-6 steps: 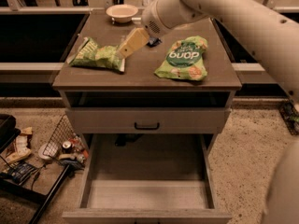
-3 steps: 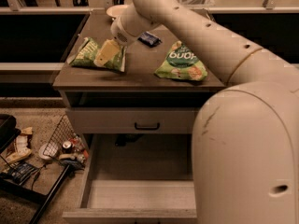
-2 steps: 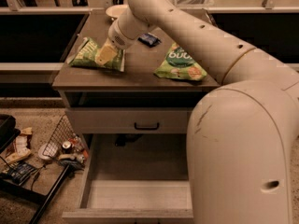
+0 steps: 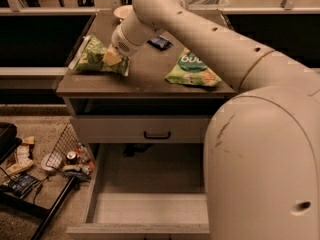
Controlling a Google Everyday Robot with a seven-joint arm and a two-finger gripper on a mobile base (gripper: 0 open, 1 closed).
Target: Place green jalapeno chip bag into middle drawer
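Finding the claw [image 4: 113,58] on the green jalapeno chip bag [image 4: 92,59] lying on the table [image 4: 145,81], we see it has closed on the bag; lift and transfer into the open middle drawer [image 4: 150,209] below it remain.

The bag [image 4: 92,58], crinkled pale green with white stripes, lies flat in the upper left of the frame, on the cabinet top [image 4: 150,76] near its left edge. The gripper [image 4: 113,58] sits down on the bag's right end. The drawer [image 4: 93,189] stands pulled wide open at the bottom of the frame, a grey wooden box with thin side walls, a low front and a bare pale floor; its right part is hidden from where I stand.
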